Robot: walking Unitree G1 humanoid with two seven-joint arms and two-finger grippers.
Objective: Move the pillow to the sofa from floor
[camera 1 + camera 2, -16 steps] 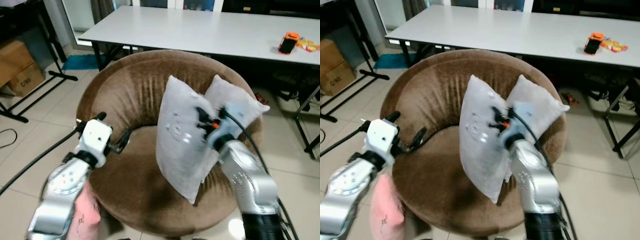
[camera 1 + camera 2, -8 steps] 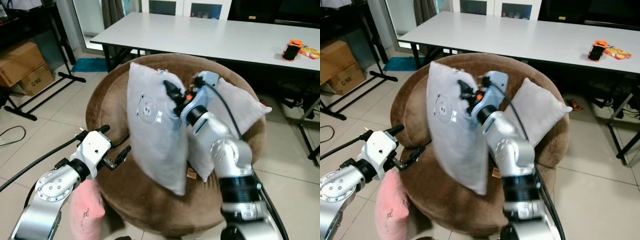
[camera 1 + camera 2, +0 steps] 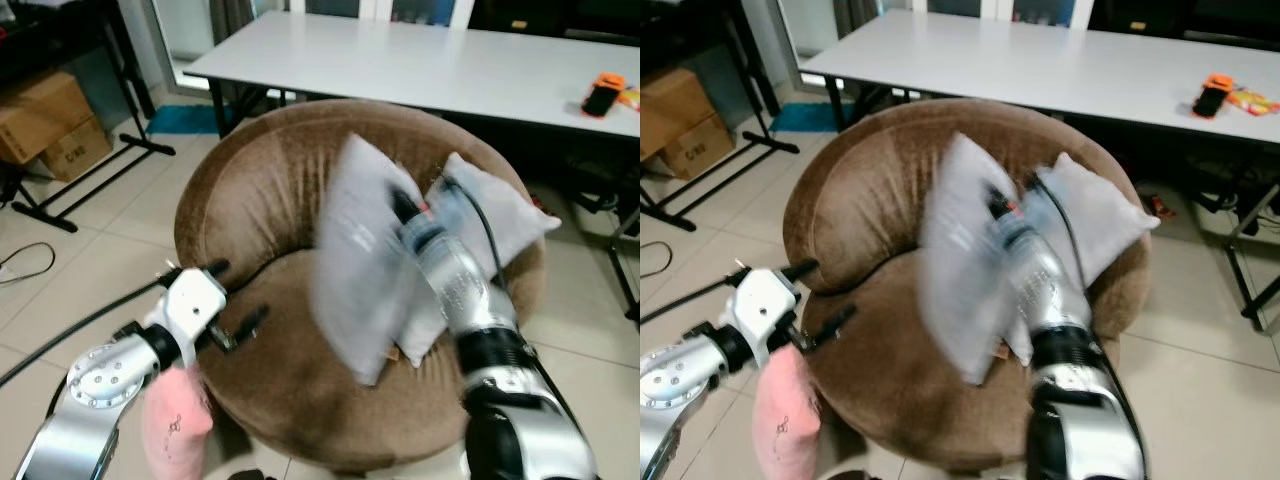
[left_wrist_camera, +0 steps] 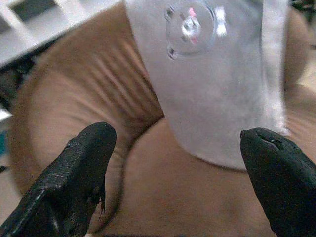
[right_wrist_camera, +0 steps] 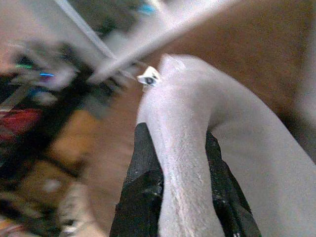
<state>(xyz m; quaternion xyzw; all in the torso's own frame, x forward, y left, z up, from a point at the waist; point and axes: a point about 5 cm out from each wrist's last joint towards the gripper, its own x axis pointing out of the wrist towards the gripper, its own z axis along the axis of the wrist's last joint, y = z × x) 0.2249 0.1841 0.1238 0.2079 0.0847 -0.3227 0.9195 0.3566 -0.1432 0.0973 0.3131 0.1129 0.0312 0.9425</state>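
Grey pillow (image 3: 362, 255) | pinched in right gripper (image 5: 174, 163) above brown round sofa (image 3: 250, 200) | left gripper (image 4: 177, 173) wide, empty | step: placing | next: lower, release

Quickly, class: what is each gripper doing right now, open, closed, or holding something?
Left gripper: open, holding nothing, near the sofa.
Right gripper: closed on the grey pillow over the sofa.
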